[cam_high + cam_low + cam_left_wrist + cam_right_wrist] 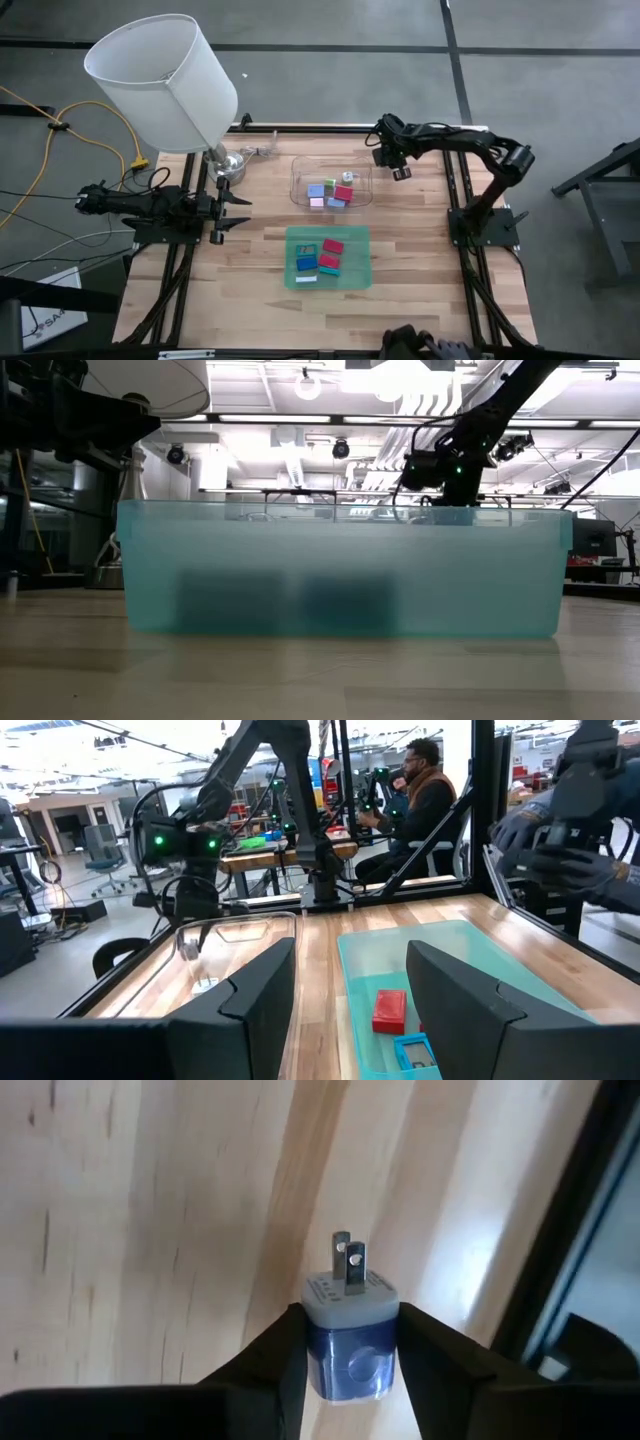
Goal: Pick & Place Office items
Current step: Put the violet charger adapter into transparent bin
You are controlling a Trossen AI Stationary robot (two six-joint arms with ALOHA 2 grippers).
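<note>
- A small blue plug adapter (349,1335) with a pale top and two metal prongs is seen clamped between the fingers of the right gripper (349,1355), prongs pointing away from the wrist.
- The right gripper (401,168) is held above the table (420,260) near its far right part, just beside the right end of the clear tray (300,170).
- Several office items (332,192) in blue, red, pink and white are gathered in the clear tray, toward its near side.
- More items, red (333,246) and blue (306,264) among them, are laid in the green tray (355,280), which is set near the table's front edge, in the middle.
- The left gripper (237,209) is parked at the left edge of the table, its fingers (262,995) spread apart with nothing between them.
- A white lampshade (165,80) is shown over the far left corner.
- A seated person (415,800) is visible in the room beyond the table.
</note>
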